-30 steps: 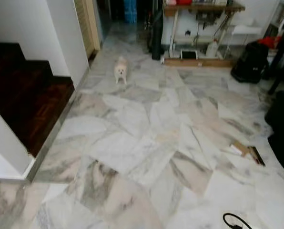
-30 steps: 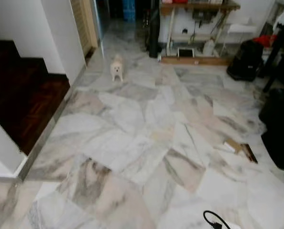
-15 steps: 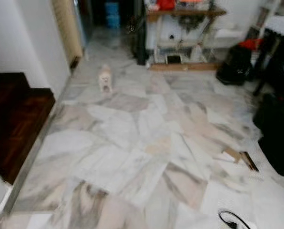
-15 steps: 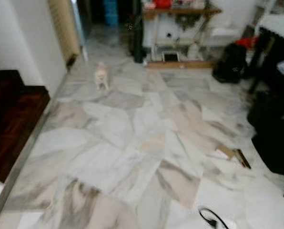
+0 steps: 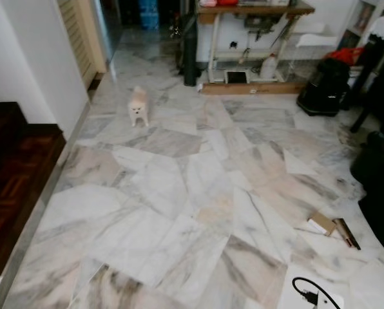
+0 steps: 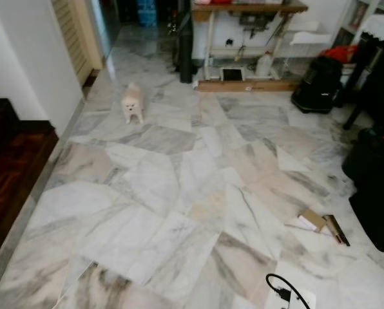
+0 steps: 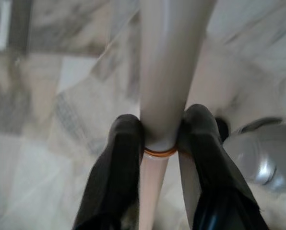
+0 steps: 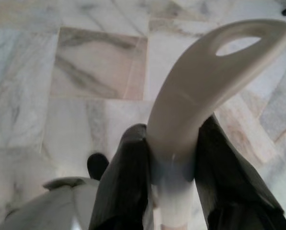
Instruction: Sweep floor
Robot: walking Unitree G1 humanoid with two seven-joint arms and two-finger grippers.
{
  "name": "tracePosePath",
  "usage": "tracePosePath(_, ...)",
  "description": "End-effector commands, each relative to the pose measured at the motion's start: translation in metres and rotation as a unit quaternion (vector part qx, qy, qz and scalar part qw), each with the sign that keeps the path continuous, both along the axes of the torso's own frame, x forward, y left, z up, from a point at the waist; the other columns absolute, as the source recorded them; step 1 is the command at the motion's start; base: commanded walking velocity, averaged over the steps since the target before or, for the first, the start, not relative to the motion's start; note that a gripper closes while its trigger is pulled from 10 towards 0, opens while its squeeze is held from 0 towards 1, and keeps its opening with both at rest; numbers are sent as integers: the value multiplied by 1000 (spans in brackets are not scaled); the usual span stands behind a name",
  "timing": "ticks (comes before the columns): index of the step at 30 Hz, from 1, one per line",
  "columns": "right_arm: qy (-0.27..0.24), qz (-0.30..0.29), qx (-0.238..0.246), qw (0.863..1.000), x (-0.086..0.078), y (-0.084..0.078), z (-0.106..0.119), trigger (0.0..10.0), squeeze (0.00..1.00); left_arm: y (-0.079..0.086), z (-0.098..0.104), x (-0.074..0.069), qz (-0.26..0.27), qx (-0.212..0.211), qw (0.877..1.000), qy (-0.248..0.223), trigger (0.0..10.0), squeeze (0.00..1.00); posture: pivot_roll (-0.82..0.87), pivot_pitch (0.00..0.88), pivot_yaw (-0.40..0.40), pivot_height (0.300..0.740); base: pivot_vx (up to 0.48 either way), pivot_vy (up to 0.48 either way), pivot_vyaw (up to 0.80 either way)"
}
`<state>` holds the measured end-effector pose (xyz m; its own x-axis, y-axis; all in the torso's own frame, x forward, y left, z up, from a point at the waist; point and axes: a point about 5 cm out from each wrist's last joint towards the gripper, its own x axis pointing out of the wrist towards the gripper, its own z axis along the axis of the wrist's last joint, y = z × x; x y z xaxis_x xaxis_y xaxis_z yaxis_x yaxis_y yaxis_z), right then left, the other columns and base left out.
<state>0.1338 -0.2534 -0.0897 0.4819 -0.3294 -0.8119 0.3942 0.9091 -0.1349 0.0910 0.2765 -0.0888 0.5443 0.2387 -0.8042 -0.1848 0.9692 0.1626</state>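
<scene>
In the left wrist view my left gripper (image 7: pixel 162 129) is shut on a pale round pole (image 7: pixel 167 72) with an orange ring, held above the marble floor (image 5: pixel 179 193). In the right wrist view my right gripper (image 8: pixel 174 139) is shut on a cream curved handle (image 8: pixel 200 81) that ends in a loop with a hole. On the floor at the right lie a scrap of cardboard (image 5: pixel 321 223) and a thin brown piece (image 5: pixel 346 233).
A small pale dog (image 5: pixel 138 106) stands on the floor ahead at the left. Dark wooden steps (image 5: pixel 11 180) run along the left. A wooden table (image 5: pixel 253 13), a black vacuum cleaner and dark furniture (image 5: pixel 380 174) line the back and right. A black cable (image 5: pixel 307 291) lies near me.
The camera has swung right and moved forward, so the steps have slid toward the left edge. The dog stays at about the same spot.
</scene>
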Motion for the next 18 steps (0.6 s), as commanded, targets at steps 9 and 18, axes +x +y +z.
tracePosePath(9, -111, 209, 101, 966, 104, 24, 48, 10000, 0, -40, -2, 47, 19, -81, 996, -27, 10000, 0, -60, 175, -51, 740, 0, 0, 0)
tracePosePath(18, -107, 215, 101, 966, 103, 23, 48, 10000, 0, -43, -2, 47, 18, -85, 996, -34, 10000, 0, -58, 161, -54, 740, 0, 0, 0)
